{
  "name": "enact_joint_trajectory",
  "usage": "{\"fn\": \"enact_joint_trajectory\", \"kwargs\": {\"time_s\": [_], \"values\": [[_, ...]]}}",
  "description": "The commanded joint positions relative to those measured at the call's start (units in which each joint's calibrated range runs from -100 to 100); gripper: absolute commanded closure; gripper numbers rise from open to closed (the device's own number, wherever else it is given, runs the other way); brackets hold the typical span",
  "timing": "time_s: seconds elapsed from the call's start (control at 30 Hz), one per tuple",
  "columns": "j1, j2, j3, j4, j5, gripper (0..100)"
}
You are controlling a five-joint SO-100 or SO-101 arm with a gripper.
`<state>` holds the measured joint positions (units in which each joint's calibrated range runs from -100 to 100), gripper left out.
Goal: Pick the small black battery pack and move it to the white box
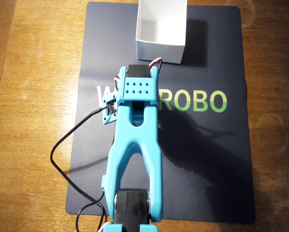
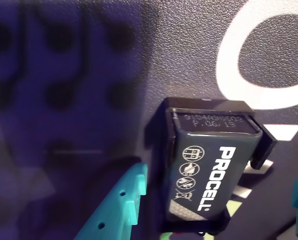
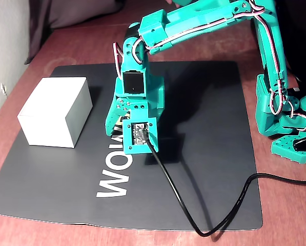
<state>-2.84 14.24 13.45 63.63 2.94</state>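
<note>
Battery pack between spread fingers

We saw gripper [image 2: 216,210] unclenched around battery pack [image 2: 208,170] on mat [image 1: 207,159] — white box [image 1: 161,31] at mat's far edge.

In the overhead view, the white box [image 1: 161,30] stands open at the top edge of a dark mat [image 1: 207,159] (green letters "ROBO" show on it) on the wooden counter [image 1: 28,121]. The light-blue arm [image 1: 134,140] reaches up the mat toward the box, trailing a black cable [image 1: 62,164].

- battery pack [image 2: 208,172]: black, white "PROCELL" lettering
- my fingers [image 2: 120,206]: light teal
- box [image 1: 161,30]: white
- mat [image 1: 207,159] under box: dark, white-and-green letters
- table [image 1: 33,96]: brown wood grain
</note>
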Motion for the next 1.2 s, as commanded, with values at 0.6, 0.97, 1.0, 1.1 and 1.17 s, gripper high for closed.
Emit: {"fn": "enact_joint_trajectory", "kwargs": {"time_s": [0.6, 0.97, 1.0, 1.1, 1.17], "values": [[-0.6, 1.7, -2.3, -0.2, 0.1, 72], [-0.5, 1.6, -2.4, -0.1, 3.2, 82], [-0.5, 1.6, -2.4, 0.0, 3.2, 82], [-0.5, 1.7, -2.3, 0.2, 3.2, 82], [-0.5, 1.8, -2.3, 0.4, 3.4, 83]]}}
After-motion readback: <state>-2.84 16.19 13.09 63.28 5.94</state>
